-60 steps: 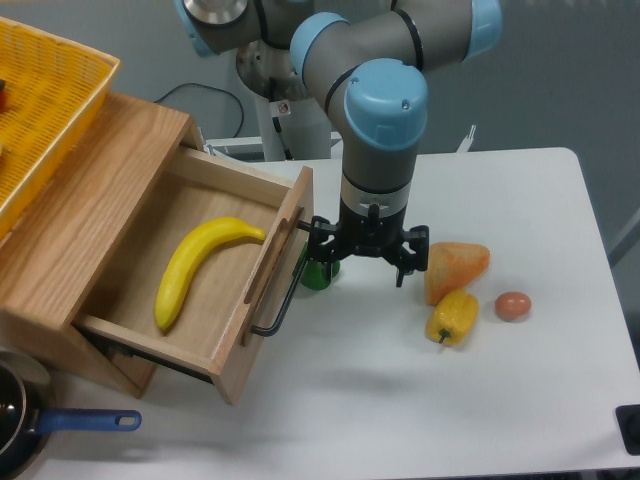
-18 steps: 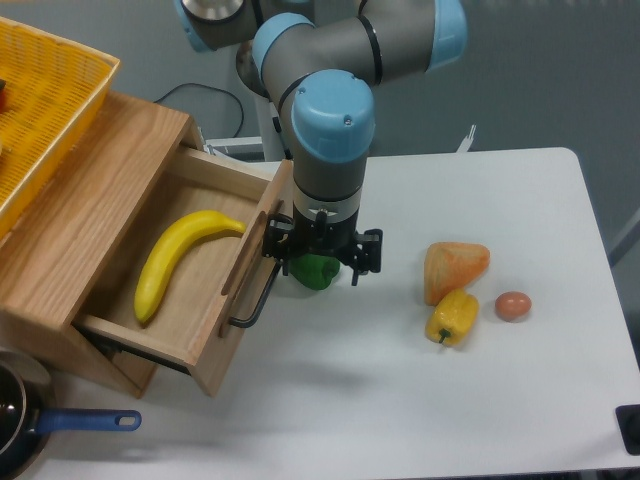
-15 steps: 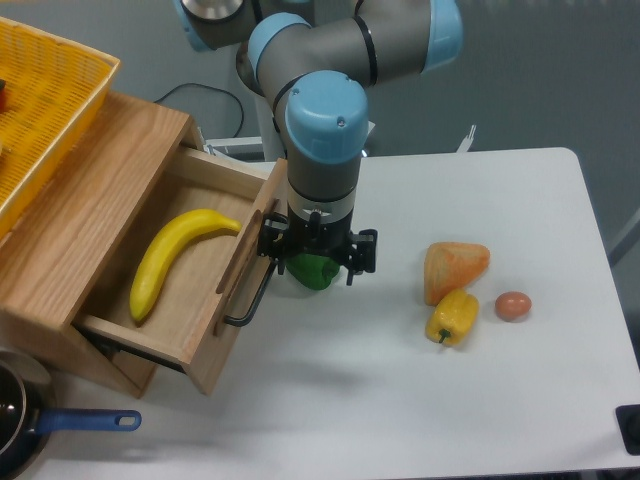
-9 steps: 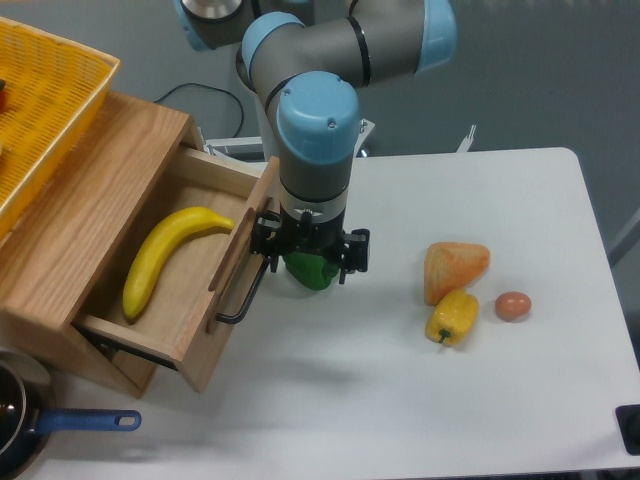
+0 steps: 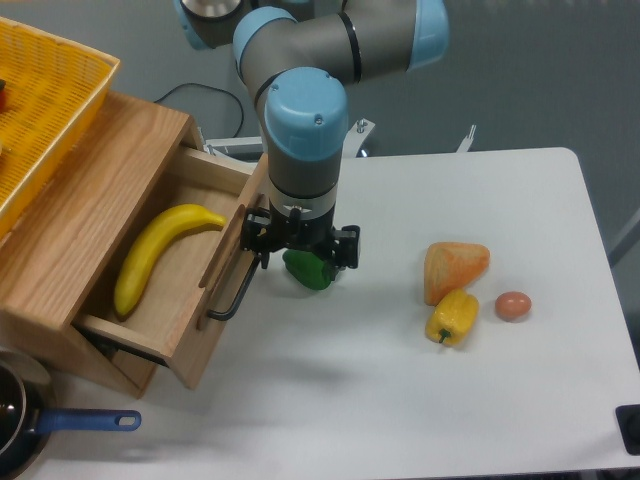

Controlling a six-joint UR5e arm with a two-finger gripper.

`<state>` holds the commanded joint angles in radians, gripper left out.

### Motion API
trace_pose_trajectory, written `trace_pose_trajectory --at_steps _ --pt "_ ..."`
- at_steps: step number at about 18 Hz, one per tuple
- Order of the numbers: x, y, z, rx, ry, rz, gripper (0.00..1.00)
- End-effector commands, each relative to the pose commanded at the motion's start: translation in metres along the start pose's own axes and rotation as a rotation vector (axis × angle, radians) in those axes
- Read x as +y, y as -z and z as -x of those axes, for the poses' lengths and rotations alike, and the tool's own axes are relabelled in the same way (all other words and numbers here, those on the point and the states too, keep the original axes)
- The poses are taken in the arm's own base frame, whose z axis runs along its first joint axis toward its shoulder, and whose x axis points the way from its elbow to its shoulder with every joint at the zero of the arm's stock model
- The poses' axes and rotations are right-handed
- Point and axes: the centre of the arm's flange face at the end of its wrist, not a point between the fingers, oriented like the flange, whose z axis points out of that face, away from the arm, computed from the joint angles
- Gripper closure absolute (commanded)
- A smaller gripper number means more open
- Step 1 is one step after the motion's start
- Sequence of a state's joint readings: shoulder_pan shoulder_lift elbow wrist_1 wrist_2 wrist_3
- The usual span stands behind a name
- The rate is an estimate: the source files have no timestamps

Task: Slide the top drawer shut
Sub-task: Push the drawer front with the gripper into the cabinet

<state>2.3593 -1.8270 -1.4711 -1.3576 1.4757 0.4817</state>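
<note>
The top drawer is light oak and stands partly open out of the cabinet. A yellow banana lies inside it. Its front panel has a raised wooden strip and a black bar handle. My gripper hangs from the arm just right of the panel. Its fingers are spread open and empty. The left finger rests against the top of the handle and panel. A green pepper lies under the gripper.
An orange wedge, a yellow pepper and a brown egg lie on the white table at the right. A yellow basket sits on the cabinet. A dark pan with a blue handle is at the bottom left.
The gripper has moved left, pressing on the drawer front. The drawer has slid further into the cabinet, with the banana moving along inside it.
</note>
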Motion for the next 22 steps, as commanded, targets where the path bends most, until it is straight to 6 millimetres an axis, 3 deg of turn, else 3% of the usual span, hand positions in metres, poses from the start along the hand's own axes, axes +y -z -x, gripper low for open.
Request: trace_pose_trajectory --at_steps 22 --pt "-0.003 -0.009 -0.042 0.012 -0.018 0.018 0.00"
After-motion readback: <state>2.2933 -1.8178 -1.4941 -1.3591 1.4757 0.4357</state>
